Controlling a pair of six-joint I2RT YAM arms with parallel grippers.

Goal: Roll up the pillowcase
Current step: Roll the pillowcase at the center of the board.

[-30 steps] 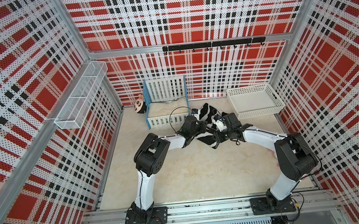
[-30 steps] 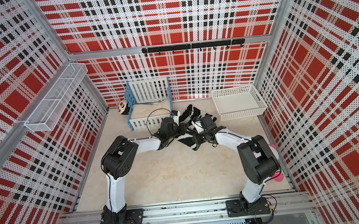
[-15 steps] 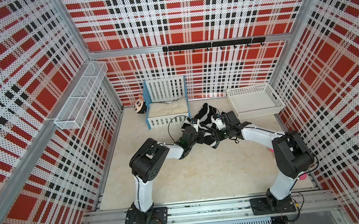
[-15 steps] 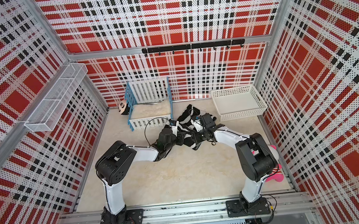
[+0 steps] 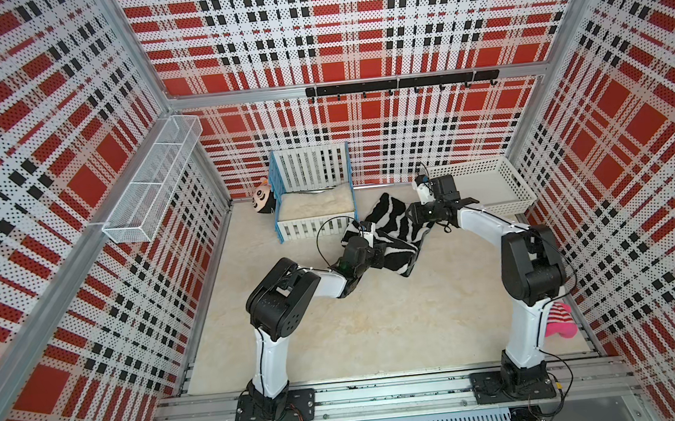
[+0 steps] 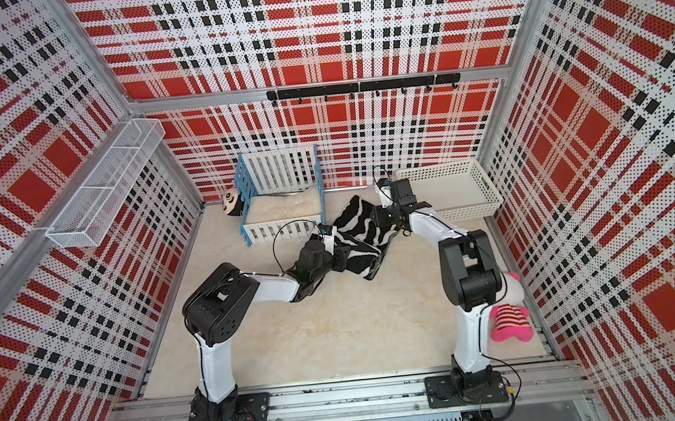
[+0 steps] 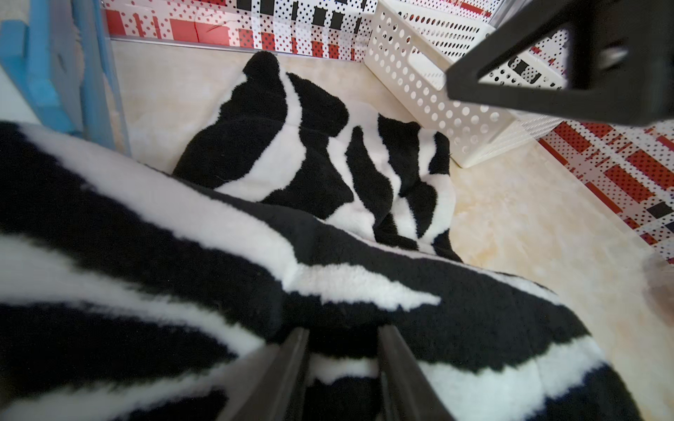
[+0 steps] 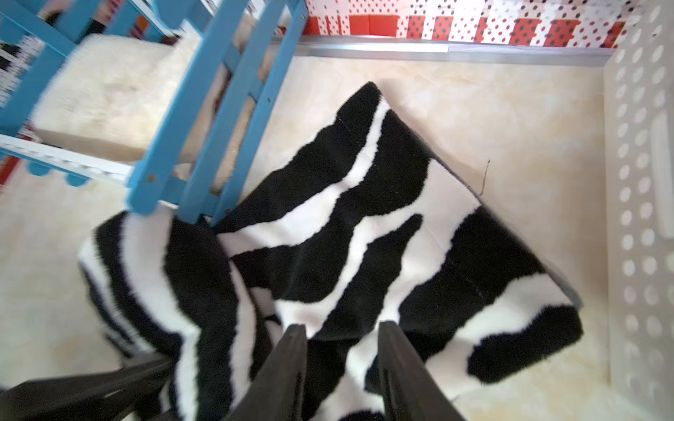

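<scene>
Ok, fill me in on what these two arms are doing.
Both arms are working the zebra-striped pillowcase. The left gripper pinches its near end and the right gripper hovers above the end by the white basket. The cloth lies bunched on the floor beside the toy crib, not yet a tidy roll.

I am working hemmed in around the pillowcase (image 5: 390, 232): the crib (image 5: 315, 225) is crowding just beside its left corner, and the white basket (image 5: 510, 204) is standing near its right. Nearer my bases than the pillowcase, bare floor (image 5: 379, 320) is lying open.
</scene>
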